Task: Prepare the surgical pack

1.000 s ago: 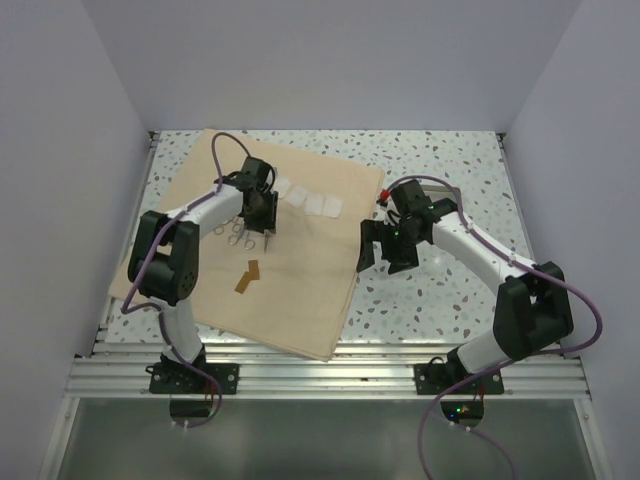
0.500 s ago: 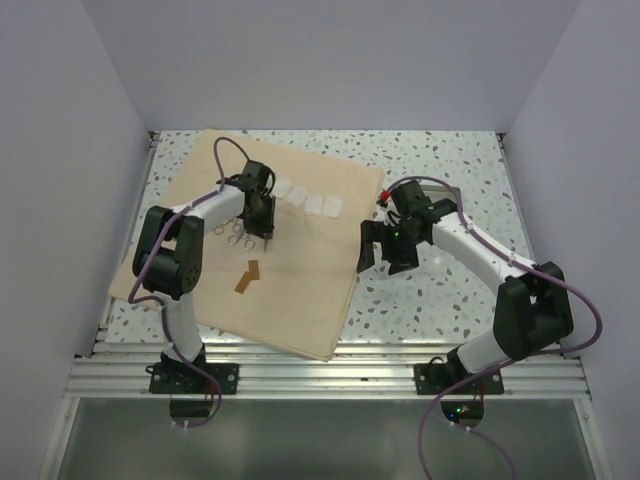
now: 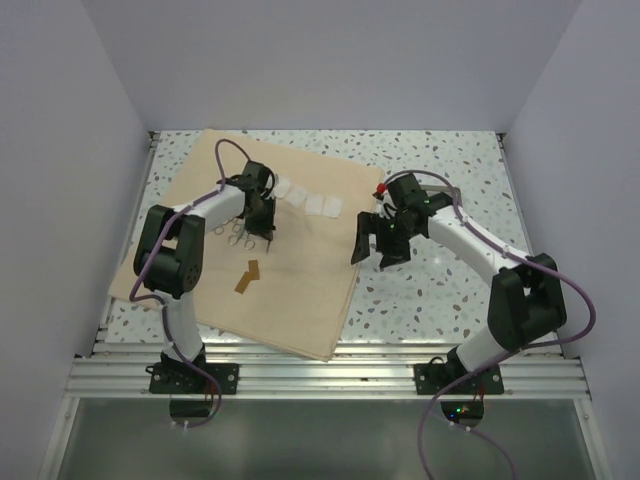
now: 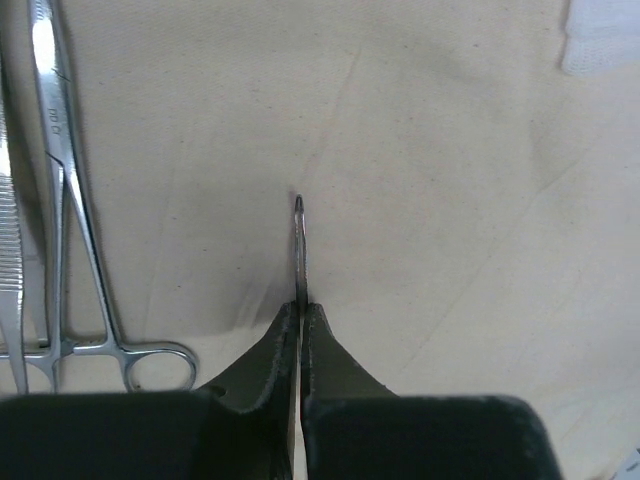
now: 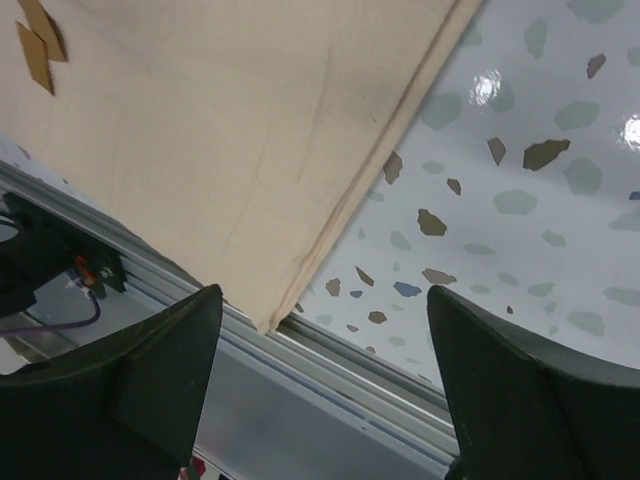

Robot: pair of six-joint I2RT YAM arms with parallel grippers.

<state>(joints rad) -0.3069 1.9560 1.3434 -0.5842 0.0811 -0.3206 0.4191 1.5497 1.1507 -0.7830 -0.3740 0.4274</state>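
The tan fabric sheet (image 3: 300, 285) lies spread on the left half of the table. On it lie white gauze squares (image 3: 310, 202) and steel instruments (image 3: 233, 236). My left gripper (image 3: 266, 234) is over the sheet, right of the instruments. In the left wrist view it (image 4: 300, 308) is shut on a thin steel instrument (image 4: 298, 245) seen edge-on, just above the sheet (image 4: 450, 200). Ring-handled forceps (image 4: 62, 200) lie to its left and gauze (image 4: 600, 35) at the top right. My right gripper (image 3: 372, 250) is open and empty by the sheet's right edge. In the right wrist view it (image 5: 322, 295) hangs above the sheet's near corner (image 5: 230, 140).
Two small brown strips lie on the sheet near its middle; they also show in the right wrist view (image 5: 35, 40). The speckled table top (image 5: 520, 200) lies to the right. An aluminium rail (image 3: 330, 370) runs along the table's near edge. White walls close in three sides.
My right gripper has moved a little left and back, towards the sheet's right edge. The left gripper has come down a little and just shut on the instrument.
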